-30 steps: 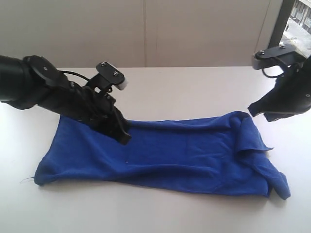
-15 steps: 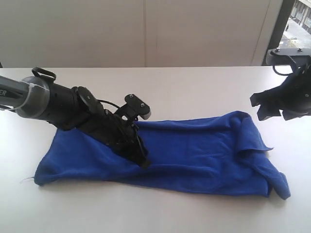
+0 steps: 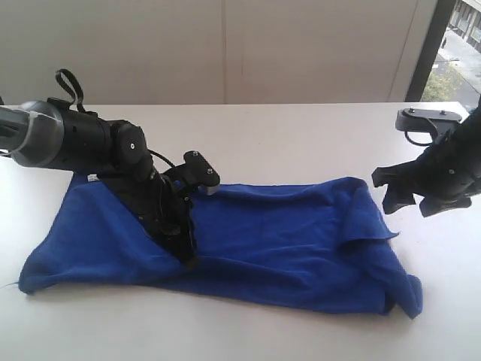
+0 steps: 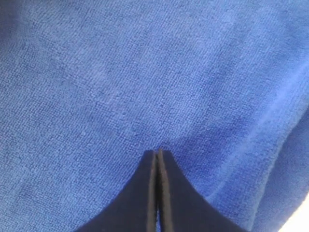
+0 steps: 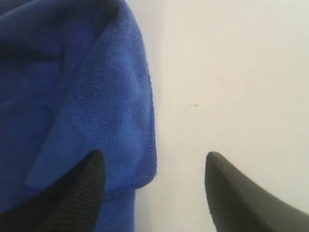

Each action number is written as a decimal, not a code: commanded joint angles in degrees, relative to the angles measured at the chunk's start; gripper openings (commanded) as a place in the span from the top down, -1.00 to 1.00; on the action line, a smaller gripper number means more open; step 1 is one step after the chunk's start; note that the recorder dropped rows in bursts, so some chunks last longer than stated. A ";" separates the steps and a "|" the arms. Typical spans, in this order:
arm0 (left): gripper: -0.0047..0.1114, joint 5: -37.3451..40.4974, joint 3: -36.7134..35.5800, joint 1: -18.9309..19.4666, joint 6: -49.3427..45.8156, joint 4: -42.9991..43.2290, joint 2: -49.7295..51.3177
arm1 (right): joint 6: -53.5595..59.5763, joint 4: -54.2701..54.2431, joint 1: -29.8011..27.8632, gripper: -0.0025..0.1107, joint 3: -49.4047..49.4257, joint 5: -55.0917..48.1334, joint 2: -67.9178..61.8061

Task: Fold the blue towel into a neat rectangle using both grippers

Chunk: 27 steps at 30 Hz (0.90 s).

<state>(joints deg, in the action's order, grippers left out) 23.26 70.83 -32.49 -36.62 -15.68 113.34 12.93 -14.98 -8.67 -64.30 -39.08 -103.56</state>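
Observation:
The blue towel (image 3: pixel 285 241) lies spread lengthwise on the white table (image 3: pixel 301 135), with its right end rumpled and folded over. My left gripper (image 3: pixel 185 260) is shut, its tips pressed down on the towel's left half; no cloth shows between the closed jaws in the left wrist view (image 4: pixel 158 152), where the towel (image 4: pixel 120 72) fills the picture. My right gripper (image 3: pixel 406 201) hangs open just beyond the towel's far right corner. In the right wrist view it (image 5: pixel 154 158) straddles the towel's edge (image 5: pixel 106 96), one finger over cloth and the other over bare table.
A pale wall (image 3: pixel 225 45) rises behind the table's far edge. A dark window frame (image 3: pixel 428 45) stands at the back right. Bare tabletop (image 3: pixel 225 331) runs in front of the towel and behind it.
The left gripper came down onto the towel, and the whole cloth shifted leftward. The right gripper opened wide and came down and left toward the towel's right end.

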 commanded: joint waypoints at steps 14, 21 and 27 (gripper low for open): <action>0.92 5.07 -1.46 0.65 2.12 6.86 1.99 | 7.26 -13.21 -0.41 0.22 1.75 -1.56 -6.27; 0.92 5.07 -1.46 0.65 2.12 6.86 1.99 | 7.26 -13.45 -0.55 0.43 1.75 -1.76 -6.15; 0.92 5.07 -1.46 0.65 2.00 6.86 1.99 | 4.49 -13.30 -0.55 0.03 1.75 -1.89 -5.17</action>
<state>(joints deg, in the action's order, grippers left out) 24.33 70.95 -32.45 -34.75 -12.45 113.18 18.36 -28.15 -8.93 -62.76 -40.86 -109.23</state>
